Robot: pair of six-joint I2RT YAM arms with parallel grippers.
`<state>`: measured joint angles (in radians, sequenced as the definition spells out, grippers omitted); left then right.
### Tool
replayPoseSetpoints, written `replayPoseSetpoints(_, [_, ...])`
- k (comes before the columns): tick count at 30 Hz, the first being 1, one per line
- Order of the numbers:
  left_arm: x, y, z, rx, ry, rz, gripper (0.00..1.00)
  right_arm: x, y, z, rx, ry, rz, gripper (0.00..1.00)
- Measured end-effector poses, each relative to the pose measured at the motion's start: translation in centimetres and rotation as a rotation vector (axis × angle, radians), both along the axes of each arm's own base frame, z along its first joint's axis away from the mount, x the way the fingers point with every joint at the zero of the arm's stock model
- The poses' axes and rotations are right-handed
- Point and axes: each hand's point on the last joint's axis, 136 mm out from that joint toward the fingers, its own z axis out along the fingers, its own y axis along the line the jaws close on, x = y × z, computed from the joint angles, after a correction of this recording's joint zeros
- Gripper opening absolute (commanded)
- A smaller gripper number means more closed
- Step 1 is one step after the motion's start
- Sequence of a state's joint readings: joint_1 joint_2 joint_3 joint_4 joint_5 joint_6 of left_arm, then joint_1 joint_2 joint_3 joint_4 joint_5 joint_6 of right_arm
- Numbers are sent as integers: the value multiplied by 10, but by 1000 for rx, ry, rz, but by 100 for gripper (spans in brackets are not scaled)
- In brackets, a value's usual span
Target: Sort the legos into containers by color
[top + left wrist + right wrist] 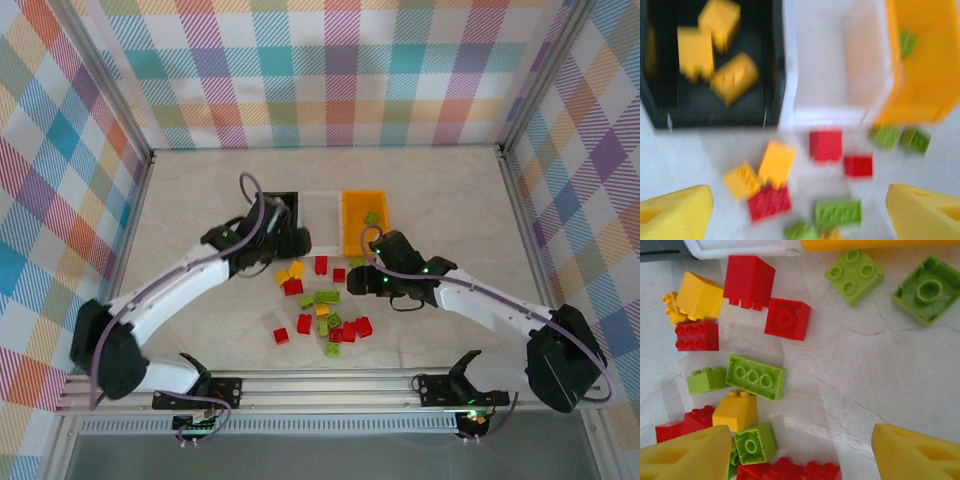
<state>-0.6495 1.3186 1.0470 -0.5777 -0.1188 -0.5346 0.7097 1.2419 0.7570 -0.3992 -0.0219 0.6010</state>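
Observation:
Three containers stand in a row at mid-table: a black bin (284, 205), a white bin (318, 212) and an orange-yellow bin (362, 232). In the blurred left wrist view the black bin (774, 75) holds three yellow legos (732, 77), the white bin (825, 116) holds nothing, and the orange-yellow bin (930, 75) holds a green lego (906, 42). Loose red, yellow and green legos (325, 310) lie in front of the bins. My left gripper (800, 202) hangs open over the near edge of the bins (283, 243). My right gripper (799, 437) is open above the pile, empty (362, 268).
Two green bricks (854, 271) lie just before the orange-yellow bin's front wall. A red brick (786, 318) and a long green brick (756, 377) lie to the left of bare tabletop (875, 375). Checkered walls (320, 70) enclose the table on three sides.

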Motion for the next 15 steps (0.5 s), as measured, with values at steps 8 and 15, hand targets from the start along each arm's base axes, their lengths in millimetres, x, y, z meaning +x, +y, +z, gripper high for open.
replayPoseSetpoints(8, [-117, 28, -86, 78, 277, -86, 87, -8, -8, -7, -13, 21, -18, 75])
replayPoseSetpoints(15, [-142, 21, -111, 67, 371, -117, 83, -9, -12, -6, -18, 14, -24, 75])
